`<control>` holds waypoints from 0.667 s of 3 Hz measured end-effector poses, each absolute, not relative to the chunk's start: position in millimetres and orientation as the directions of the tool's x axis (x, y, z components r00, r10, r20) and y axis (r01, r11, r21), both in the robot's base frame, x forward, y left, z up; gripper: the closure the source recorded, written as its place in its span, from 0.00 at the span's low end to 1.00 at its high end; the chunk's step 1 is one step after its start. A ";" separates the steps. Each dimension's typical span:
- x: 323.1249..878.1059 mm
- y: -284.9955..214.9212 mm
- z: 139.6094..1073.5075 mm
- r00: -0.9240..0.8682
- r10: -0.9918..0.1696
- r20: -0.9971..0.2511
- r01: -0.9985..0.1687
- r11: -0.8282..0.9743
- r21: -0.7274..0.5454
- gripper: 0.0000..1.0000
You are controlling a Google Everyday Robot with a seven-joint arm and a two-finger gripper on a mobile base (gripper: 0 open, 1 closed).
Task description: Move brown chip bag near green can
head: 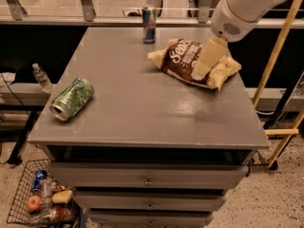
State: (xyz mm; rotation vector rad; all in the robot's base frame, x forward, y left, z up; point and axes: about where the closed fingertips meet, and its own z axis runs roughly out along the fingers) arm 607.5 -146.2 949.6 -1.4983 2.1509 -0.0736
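The brown chip bag [183, 56] lies flat at the back right of the grey table [152, 113], its tan ends pointing left and right. The green can [72, 99] lies on its side near the table's left edge, far from the bag. My gripper [199, 72] hangs from the white arm [242, 11] that comes in from the upper right. It points down onto the right half of the bag and hovers well above it. Part of the bag is hidden behind it.
A slim blue-and-silver can [149, 25] stands upright at the table's back edge. Drawers sit under the tabletop. A wire basket [28, 203] of items is on the floor at the lower left, with a water bottle [42, 77] on a left ledge. Yellow poles [275, 51] stand at the right.
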 end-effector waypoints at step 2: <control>678.6 -97.4 934.8 -0.180 -0.926 -0.331 -0.889 0.297 -0.348 0.00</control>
